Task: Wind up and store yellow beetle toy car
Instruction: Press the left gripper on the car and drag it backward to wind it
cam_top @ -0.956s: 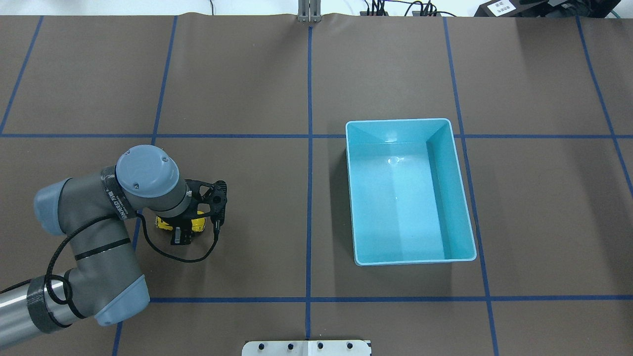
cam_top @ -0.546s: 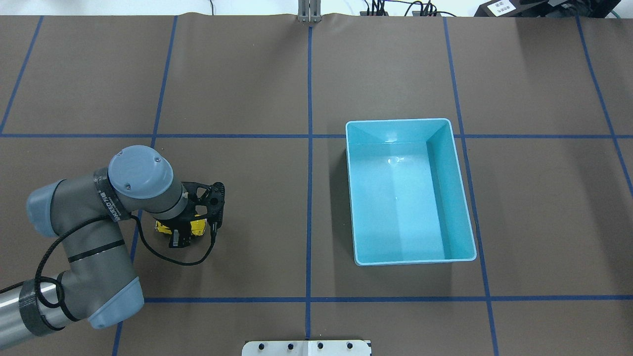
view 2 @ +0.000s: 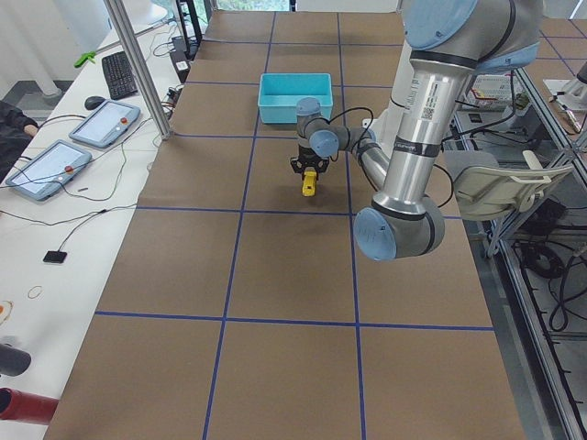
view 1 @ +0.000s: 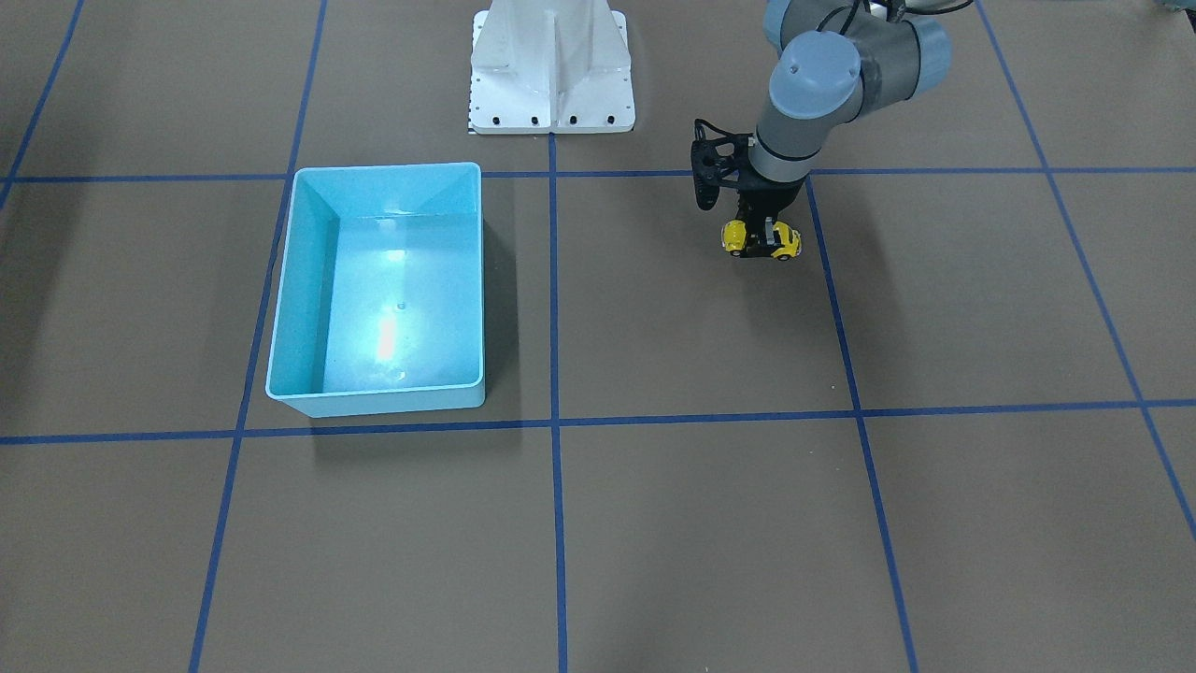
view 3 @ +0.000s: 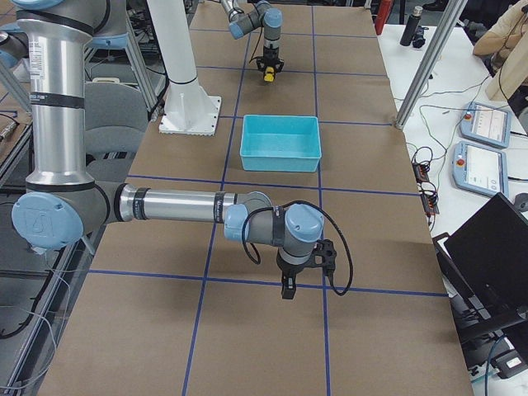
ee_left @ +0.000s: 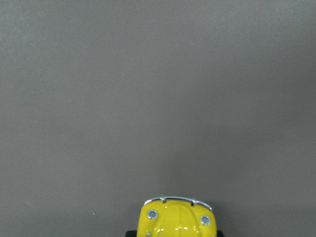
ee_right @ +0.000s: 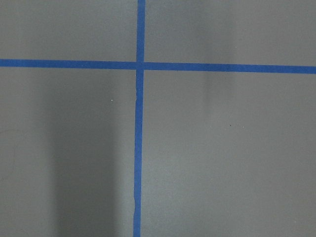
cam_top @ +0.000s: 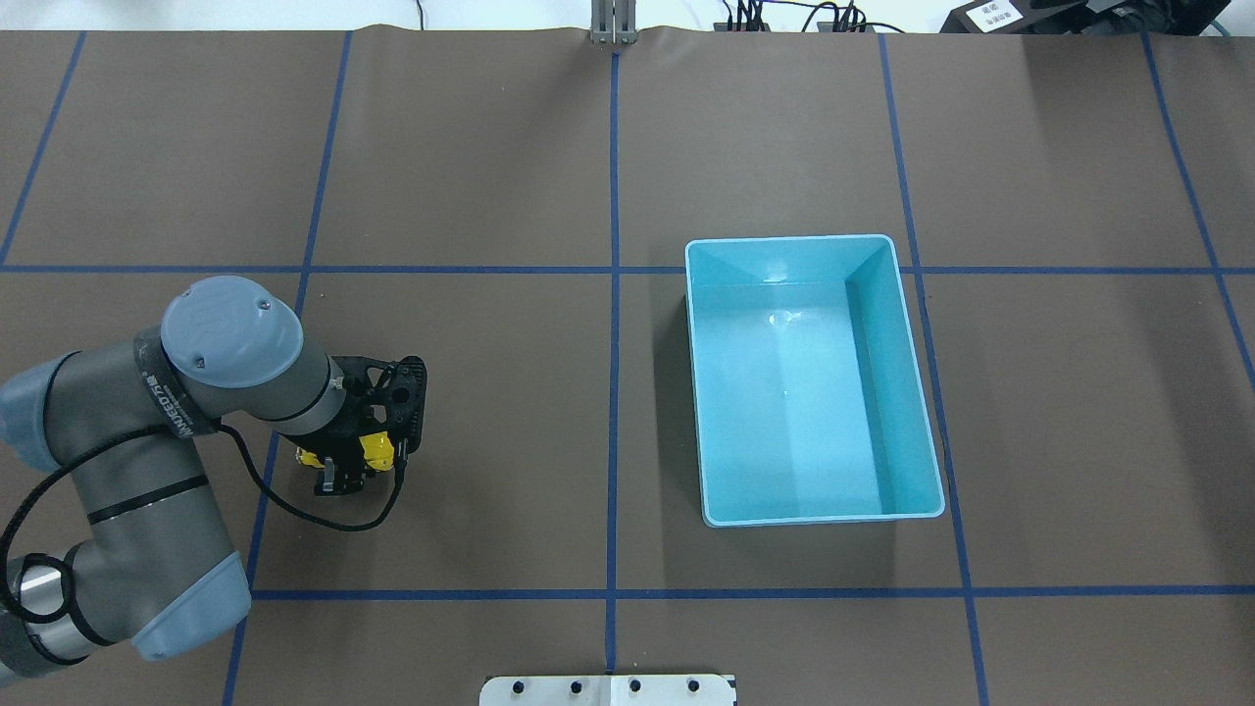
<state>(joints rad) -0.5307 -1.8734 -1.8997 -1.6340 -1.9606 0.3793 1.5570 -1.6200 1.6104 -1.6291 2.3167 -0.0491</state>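
Observation:
The yellow beetle toy car is held just above the brown mat on my left side, and my left gripper is shut on it from above. In the front-facing view the car shows sideways under the left gripper. The left wrist view shows only the car's rounded yellow end at the bottom edge. The light-blue bin stands open and empty right of centre, far from the car. My right gripper shows only in the exterior right view, low over the mat; I cannot tell if it is open or shut.
Blue tape lines grid the brown mat. The white robot base plate is at my edge of the table. The bin also shows in the front-facing view. The right wrist view shows only mat and a tape crossing.
My left arm has closed its gripper on the car and lifted it just off the mat. The bin has not moved.

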